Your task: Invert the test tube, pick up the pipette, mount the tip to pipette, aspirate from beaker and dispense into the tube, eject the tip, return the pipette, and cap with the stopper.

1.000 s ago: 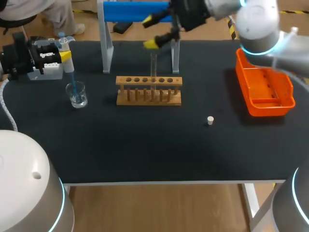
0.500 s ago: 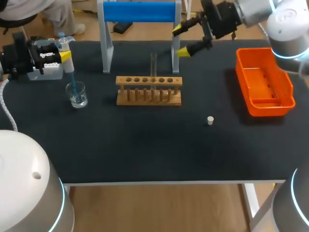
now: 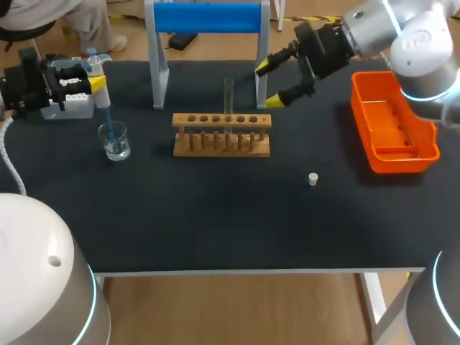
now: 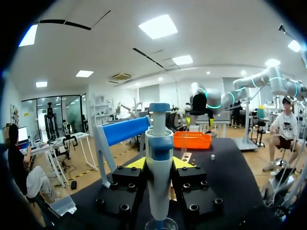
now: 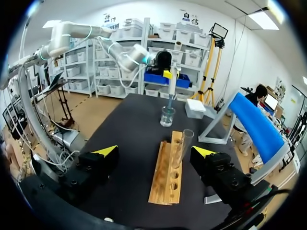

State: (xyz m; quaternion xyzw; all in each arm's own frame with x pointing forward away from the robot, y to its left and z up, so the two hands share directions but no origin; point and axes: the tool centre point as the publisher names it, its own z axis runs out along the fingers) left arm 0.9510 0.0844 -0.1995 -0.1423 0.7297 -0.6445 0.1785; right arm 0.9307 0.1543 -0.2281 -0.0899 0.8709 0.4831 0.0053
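The test tube (image 3: 228, 100) stands upright in the wooden rack (image 3: 221, 136), in a hole near the rack's middle. Its long axis is vertical and its open mouth points up. Our right gripper (image 3: 269, 84) hangs just right of the tube, above the table (image 3: 215, 215). Its fingers are spread wide, point left toward the tube and hold nothing. At the far left our left gripper (image 4: 159, 163) pinches the pipette (image 3: 99, 85), which is also vertical, its blue tip (image 3: 108, 118) pointing down into the beaker (image 3: 114, 140). The white stopper (image 3: 313, 179) lies right of the rack and nearer. The orange tray (image 3: 394, 154) sits at the right edge. A grey leg of the blue stand (image 3: 208, 17) rises behind the rack, close beside the right gripper's fingers.
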